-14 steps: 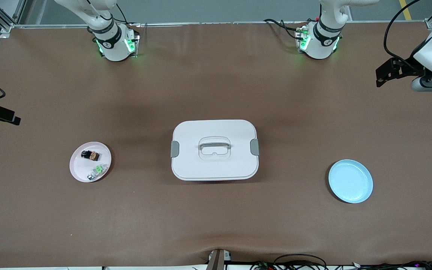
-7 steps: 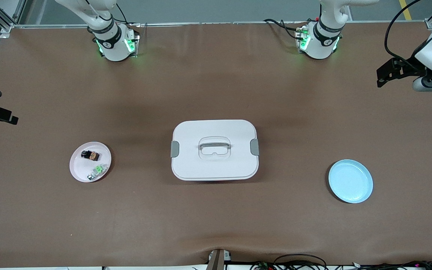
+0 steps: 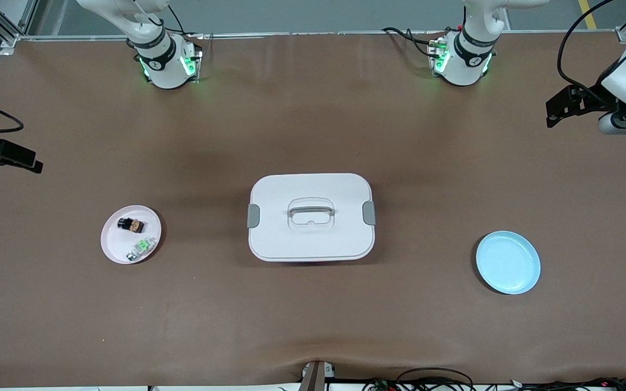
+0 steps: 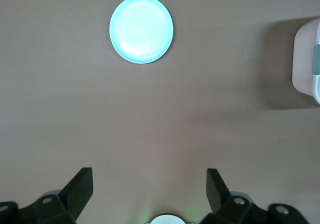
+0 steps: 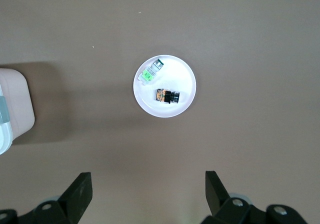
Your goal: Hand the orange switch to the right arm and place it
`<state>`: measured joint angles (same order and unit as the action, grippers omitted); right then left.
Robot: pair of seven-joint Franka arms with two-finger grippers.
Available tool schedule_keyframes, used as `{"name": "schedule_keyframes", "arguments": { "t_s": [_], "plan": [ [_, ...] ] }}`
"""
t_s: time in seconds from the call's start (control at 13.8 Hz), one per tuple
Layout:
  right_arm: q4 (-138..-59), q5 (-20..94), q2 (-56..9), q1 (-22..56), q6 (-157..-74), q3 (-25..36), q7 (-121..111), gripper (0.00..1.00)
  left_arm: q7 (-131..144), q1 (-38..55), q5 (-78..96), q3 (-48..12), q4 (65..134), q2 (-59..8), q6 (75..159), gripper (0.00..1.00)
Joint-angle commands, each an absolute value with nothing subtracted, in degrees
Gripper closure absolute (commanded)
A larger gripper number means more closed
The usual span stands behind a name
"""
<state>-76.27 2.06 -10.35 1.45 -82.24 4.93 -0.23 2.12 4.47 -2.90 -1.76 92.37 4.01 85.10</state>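
Note:
The orange switch lies on a small pale pink plate toward the right arm's end of the table, beside a green-and-white part. It also shows in the right wrist view on that plate. My right gripper hangs open and empty high over the table's edge at that end; its jaws stand wide apart. My left gripper hangs open and empty high over the other end, with its jaws wide apart.
A white lidded box with a handle and grey clasps stands mid-table. A light blue plate lies toward the left arm's end and also shows in the left wrist view. Cables run along the table's front edge.
My right gripper has shifted a little in over the table. My left gripper has barely moved. The switch and the plates have not moved.

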Motion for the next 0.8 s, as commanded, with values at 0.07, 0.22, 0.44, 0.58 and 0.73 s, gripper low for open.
{"name": "schedule_keyframes", "arguments": {
  "t_s": [0.07,0.22,0.44,0.58,0.73],
  "plan": [
    [-84.88,1.41,-4.59,3.96,-87.09,7.56,0.62,0.00,1.85,4.31,-2.55,-1.93,89.65,2.82,84.29,0.00],
    [-89.80,1.41,-1.51,3.78,-90.43,7.47,0.53,0.00,1.67,3.96,-2.20,-1.93,88.95,2.81,84.20,0.00],
    [-89.74,1.41,-1.58,0.98,-90.09,4.94,0.53,0.00,1.67,3.78,-2.11,-1.93,88.95,2.81,84.29,0.00],
    [-88.60,1.41,-1.67,-0.79,-89.83,3.43,0.53,0.00,1.67,3.78,-2.20,-1.85,88.95,2.81,84.29,0.00],
    [-88.33,1.41,-1.76,-1.05,-89.65,3.34,0.35,0.00,1.67,3.78,-2.11,-1.85,88.95,2.81,84.20,0.00]
  ]
}}
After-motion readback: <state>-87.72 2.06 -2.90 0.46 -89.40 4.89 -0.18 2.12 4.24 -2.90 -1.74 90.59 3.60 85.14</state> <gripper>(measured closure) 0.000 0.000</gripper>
